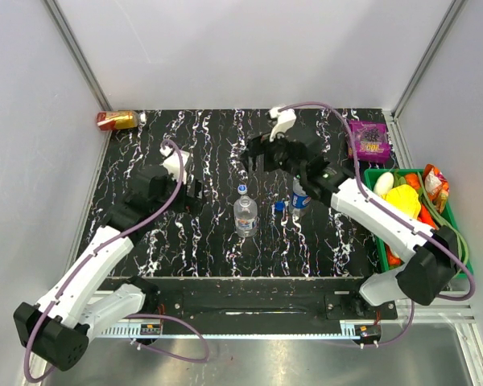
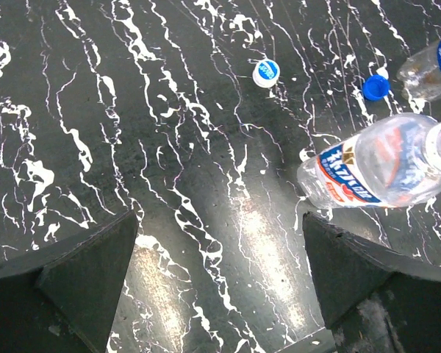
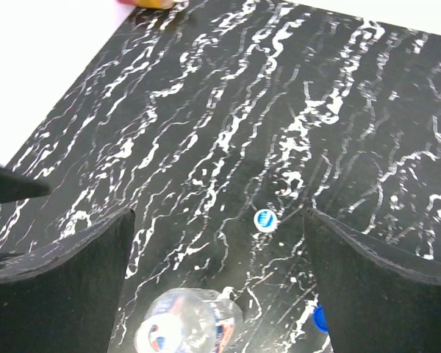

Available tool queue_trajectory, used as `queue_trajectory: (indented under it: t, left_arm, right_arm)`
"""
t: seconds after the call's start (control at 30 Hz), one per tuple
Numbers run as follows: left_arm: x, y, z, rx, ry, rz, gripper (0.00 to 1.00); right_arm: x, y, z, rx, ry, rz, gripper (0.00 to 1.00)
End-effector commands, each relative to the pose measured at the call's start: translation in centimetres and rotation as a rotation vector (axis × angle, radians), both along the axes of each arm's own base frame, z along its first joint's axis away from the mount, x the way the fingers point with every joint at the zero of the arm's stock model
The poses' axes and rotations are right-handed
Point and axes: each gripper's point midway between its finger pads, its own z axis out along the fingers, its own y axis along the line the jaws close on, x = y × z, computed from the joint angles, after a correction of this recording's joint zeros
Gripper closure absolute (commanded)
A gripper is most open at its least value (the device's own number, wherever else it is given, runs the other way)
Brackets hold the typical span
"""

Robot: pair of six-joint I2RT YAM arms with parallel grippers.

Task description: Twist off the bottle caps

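Since both caps lie loose on the table, you look finished with unscrewing.

Your left gripper [image 2: 220, 220] and right gripper [image 3: 219, 217] both hang spread and empty over the table [image 1: 185, 249]. The white cap [image 3: 264, 218] lies flat just ahead of the right fingers. The blue cap [image 2: 375, 87] sits between the two bottles. The white-labelled bottle [image 1: 245, 213] and the Pepsi bottle [image 1: 300, 197] stand upright, apart from both grippers, their necks apparently bare. By my judgement, you need only confirm that and draw clear without toppling them.
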Motion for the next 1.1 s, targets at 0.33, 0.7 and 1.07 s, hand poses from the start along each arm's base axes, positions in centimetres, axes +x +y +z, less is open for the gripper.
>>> queue_trajectory:
  t: [0.33, 0.7, 1.07]
  left_arm:
    - [2.6, 2.9, -0.2, -0.096, -0.012, 0.126, 0.01]
    - [4.3, 5.9, 0.5, -0.295, -0.006, 0.185, 0.01]
    - [6.3, 7.9, 4.6, -0.486, -0.071, 0.243, 0.01]
  right_arm:
    - [6.4, -12.9, -0.5, 0.227, 0.188, -0.331, 0.0]
    - [5.7, -22.7, 0.0, 0.266, 0.112, -0.61, 0.0]
    - [2.4, -27.6, 0.2, 0.263, -0.002, -0.807, 0.0]
